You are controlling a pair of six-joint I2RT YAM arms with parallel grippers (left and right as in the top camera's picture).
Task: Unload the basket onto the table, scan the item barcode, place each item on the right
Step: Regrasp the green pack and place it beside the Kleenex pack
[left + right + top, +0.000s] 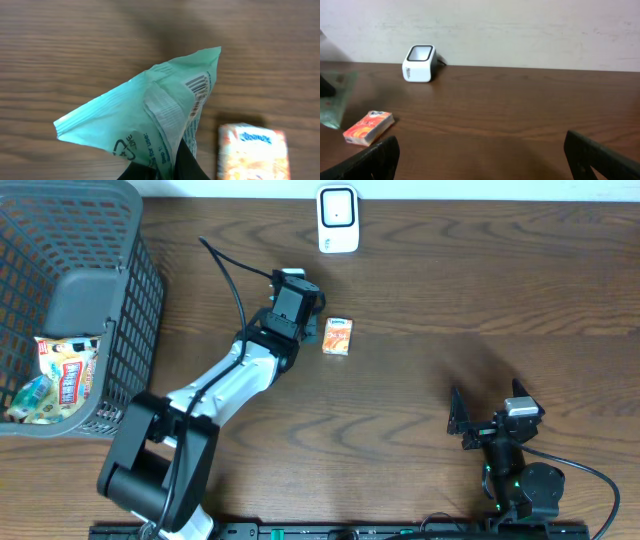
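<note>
Green packet (140,120): held off the bench (450,290), pinched at its lower edge by the left end effector (172,162), whose fingers are pressed together on the wrapper. The packet fans out ahead of the fingertips, crumpled. Its barcode (198,86) shows on the right-hand fold, facing the wrist camera.

Orange box (338,337): flat on the bench, just to the right of the left end effector and not touching the packet.

White scanner (338,219): upright at the far edge of the bench, beyond the left end effector and well apart from it.

Grey basket (60,300): left of the left end effector, with packaged goods inside.

Right end effector (488,412): fingers spread wide, nothing between them, well above the near right of the bench, well apart from the packet.
</note>
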